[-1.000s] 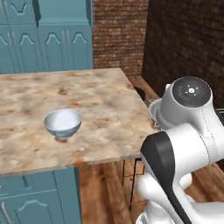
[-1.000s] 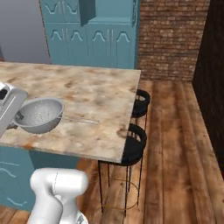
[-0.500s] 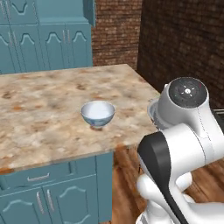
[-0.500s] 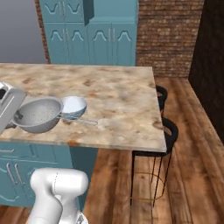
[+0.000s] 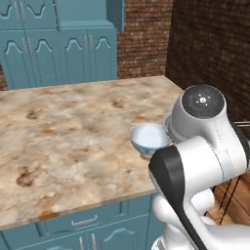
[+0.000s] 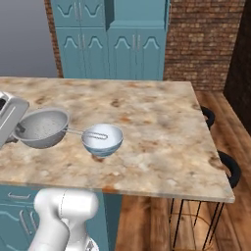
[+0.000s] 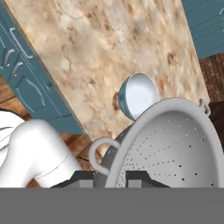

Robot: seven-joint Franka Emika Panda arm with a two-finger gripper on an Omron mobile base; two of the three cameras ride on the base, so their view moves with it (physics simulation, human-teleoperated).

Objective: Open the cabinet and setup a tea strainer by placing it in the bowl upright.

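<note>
Clamped in the gripper, the strainer hung just beside the bowl, its handle over the rim.

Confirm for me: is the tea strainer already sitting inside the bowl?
No. In the right base view the tea strainer is held beside the bowl, only its handle reaching over the rim.

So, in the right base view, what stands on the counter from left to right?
Gripper at the left edge → strainer → bowl → bare counter → two stools past its right edge.
</note>
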